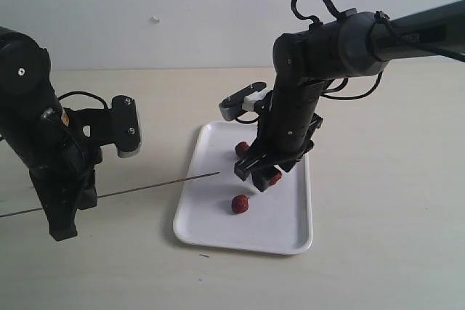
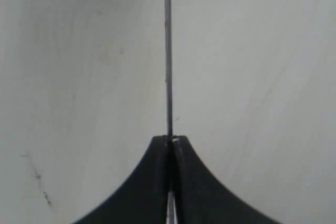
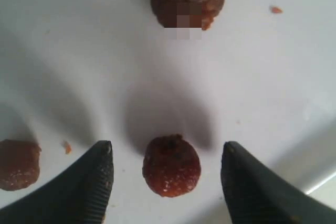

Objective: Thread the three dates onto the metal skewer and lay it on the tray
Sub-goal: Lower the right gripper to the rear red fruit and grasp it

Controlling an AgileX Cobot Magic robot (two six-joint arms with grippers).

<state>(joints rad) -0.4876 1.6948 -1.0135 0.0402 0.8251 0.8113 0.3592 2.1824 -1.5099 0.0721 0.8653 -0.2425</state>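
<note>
1. At the left of the exterior view, the left claw (image 2: 169, 145) is pressed together, pinching the metal skewer (image 1: 156, 185).
2. There is one skewer, held above the bench (image 1: 378, 179). Its long axis runs from the lower left edge of the frame, rising slightly to the right. The free tip points at the tray (image 1: 283, 223) and crosses the tray's left rim in the picture. Nothing is threaded on the visible length.
3. There is one white tray, lying on the bench at centre frame with its long side running top to bottom. It holds all three dates, each lying apart from the others.
4. The first date (image 1: 242, 148) is near the tray's upper left, the second date (image 1: 240, 204) is lower down, and the third date (image 1: 274, 177) is at the middle, partly hidden by the arm.
5. The right claw (image 1: 258, 176) is spread wide and low over the tray. In the right wrist view the third date sits between its fingers (image 3: 100, 182), touching neither.
</note>
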